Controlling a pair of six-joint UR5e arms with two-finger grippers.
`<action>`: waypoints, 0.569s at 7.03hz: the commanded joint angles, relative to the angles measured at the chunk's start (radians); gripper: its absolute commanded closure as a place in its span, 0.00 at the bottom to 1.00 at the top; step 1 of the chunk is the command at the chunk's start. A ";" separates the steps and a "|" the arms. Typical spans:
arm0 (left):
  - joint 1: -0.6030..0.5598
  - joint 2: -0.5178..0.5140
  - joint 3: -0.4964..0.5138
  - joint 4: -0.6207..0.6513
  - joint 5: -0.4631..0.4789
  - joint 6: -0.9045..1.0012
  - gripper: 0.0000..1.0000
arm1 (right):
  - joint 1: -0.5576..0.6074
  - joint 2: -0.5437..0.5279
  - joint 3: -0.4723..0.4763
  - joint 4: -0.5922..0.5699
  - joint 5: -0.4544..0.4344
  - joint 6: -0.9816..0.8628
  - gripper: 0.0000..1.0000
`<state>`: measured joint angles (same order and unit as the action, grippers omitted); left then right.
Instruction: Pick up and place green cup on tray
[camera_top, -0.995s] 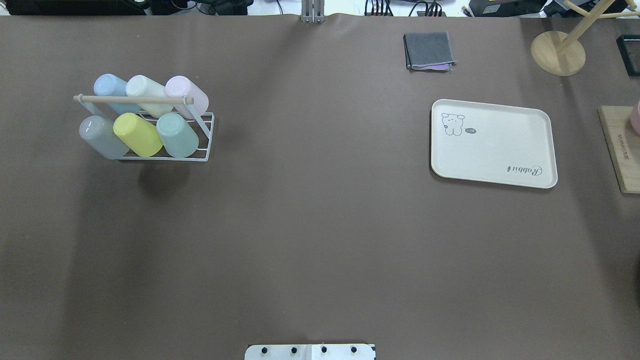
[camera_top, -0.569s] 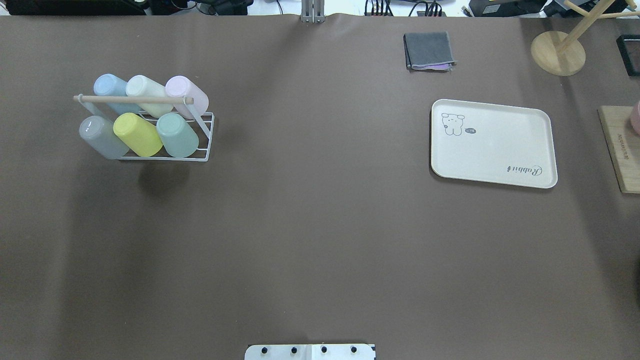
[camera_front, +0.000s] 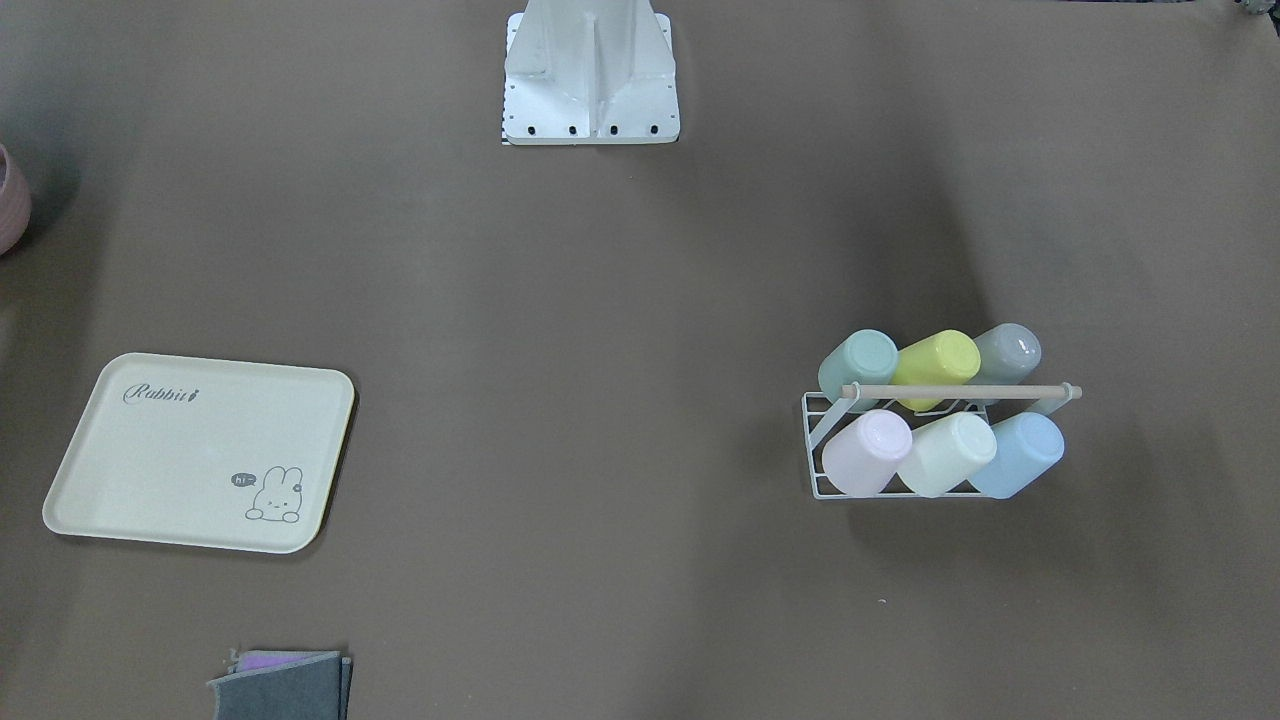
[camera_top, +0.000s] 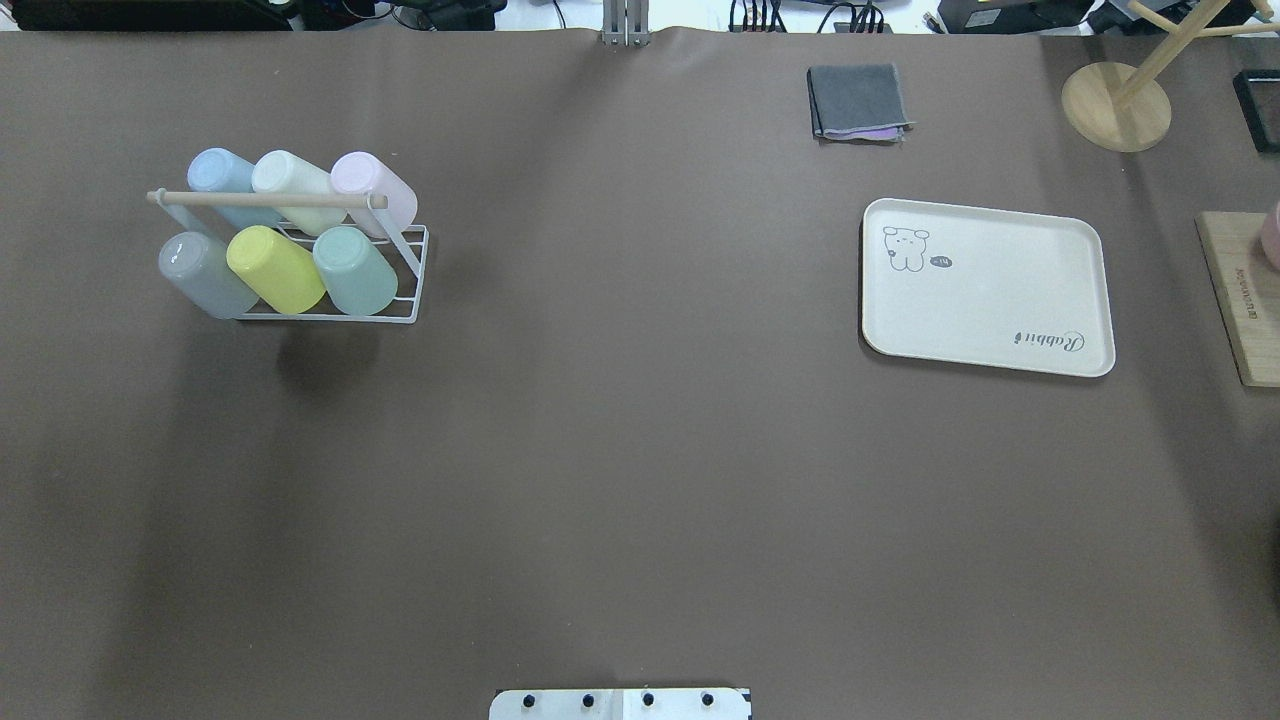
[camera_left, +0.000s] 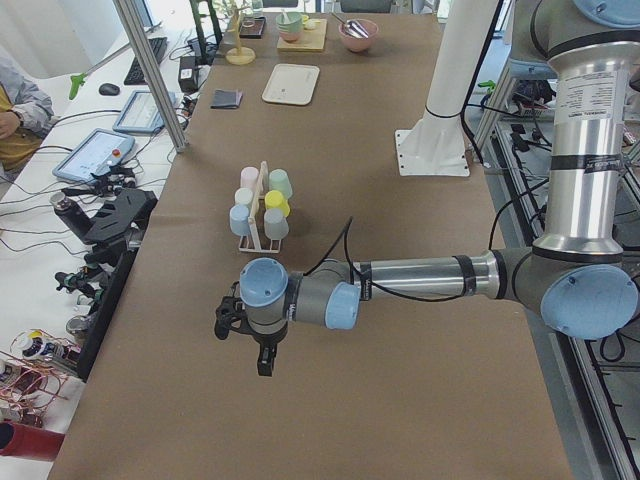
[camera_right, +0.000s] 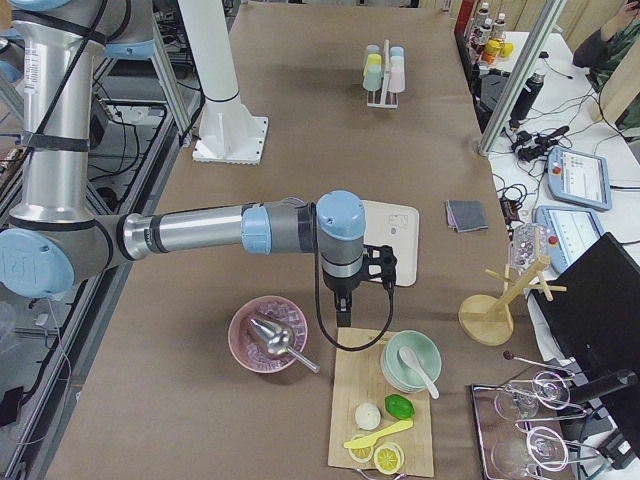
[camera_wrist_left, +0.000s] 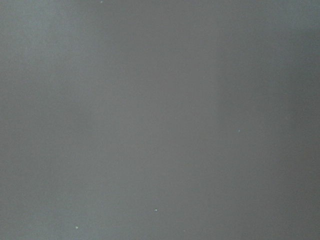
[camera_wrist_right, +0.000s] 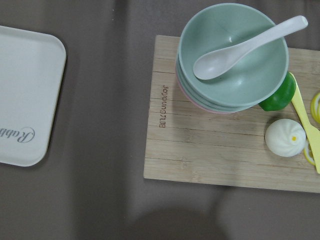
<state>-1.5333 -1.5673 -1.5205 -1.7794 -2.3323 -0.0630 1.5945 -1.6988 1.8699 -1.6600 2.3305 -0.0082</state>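
left gripper (camera_left: 264, 360) over table (camera_left: 420, 400), right gripper (camera_right: 343, 312) near board (camera_right: 355, 372), openings unclear

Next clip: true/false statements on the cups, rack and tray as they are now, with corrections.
The green cup lies in the wire rack. True.
The tray already holds a cup. False: nothing lies on it.
The wire rack holds six cups. True.
The green cup sits between two other cups. False: it is at its row's end, beside the yellow cup.
The folded grey cloth lies on the tray. False: it lies on the table, apart from the tray.
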 joint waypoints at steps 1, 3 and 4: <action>0.024 -0.024 -0.097 0.029 0.040 0.002 0.02 | -0.027 0.080 -0.006 -0.007 0.096 0.144 0.00; 0.053 -0.023 -0.138 0.056 0.064 0.002 0.02 | -0.112 0.102 0.012 0.003 0.122 0.329 0.00; 0.062 -0.023 -0.185 0.160 0.067 0.000 0.02 | -0.157 0.102 0.012 0.005 0.095 0.338 0.00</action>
<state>-1.4879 -1.5905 -1.6594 -1.7068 -2.2728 -0.0613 1.4911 -1.6026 1.8761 -1.6583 2.4421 0.2907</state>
